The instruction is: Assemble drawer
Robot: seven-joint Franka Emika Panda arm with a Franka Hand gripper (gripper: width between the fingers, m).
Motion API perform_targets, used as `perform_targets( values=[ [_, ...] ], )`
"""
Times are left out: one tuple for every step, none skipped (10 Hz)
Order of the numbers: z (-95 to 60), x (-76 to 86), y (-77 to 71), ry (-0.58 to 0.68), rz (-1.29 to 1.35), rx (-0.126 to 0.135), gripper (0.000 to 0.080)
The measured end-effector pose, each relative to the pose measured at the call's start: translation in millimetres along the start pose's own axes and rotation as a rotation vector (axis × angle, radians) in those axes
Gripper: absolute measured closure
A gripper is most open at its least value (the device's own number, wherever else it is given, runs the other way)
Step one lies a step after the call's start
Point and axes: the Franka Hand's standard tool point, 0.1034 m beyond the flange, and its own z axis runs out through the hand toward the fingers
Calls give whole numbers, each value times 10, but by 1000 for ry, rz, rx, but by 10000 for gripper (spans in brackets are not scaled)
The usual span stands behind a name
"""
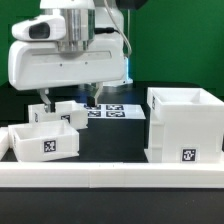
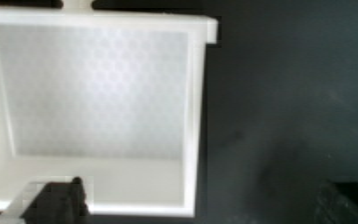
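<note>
The drawer is in three white parts. The tall boxy housing (image 1: 185,125) stands at the exterior view's right with a tag on its front. One open-top tray (image 1: 45,140) sits at the front left. A second tray (image 1: 58,113) lies behind it, under my arm. My gripper (image 1: 70,102) hangs just above this rear tray, open and empty. In the wrist view the tray (image 2: 96,90) fills most of the picture. My gripper (image 2: 204,203) straddles one of its side walls, with one finger over the tray's inside and the other over the black table.
The marker board (image 1: 110,112) lies flat on the black table behind the trays. A long white border rail (image 1: 110,176) runs along the front edge. A green wall stands behind the table.
</note>
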Motion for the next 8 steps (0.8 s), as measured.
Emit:
perform_targets(
  values=[
    [82, -21, 2, -7, 1, 0, 150],
    [144, -41, 0, -12, 1, 0, 150],
    [210, -62, 5, -11, 1, -7, 150],
    [291, -99, -8, -14, 1, -11, 150],
    [350, -141, -39, -18, 0, -11, 150],
    [419, -189, -48, -23, 1, -13, 150],
    [482, -219, -44, -26, 2, -16, 150],
    [535, -251, -46, -34, 4, -13, 150]
  ],
)
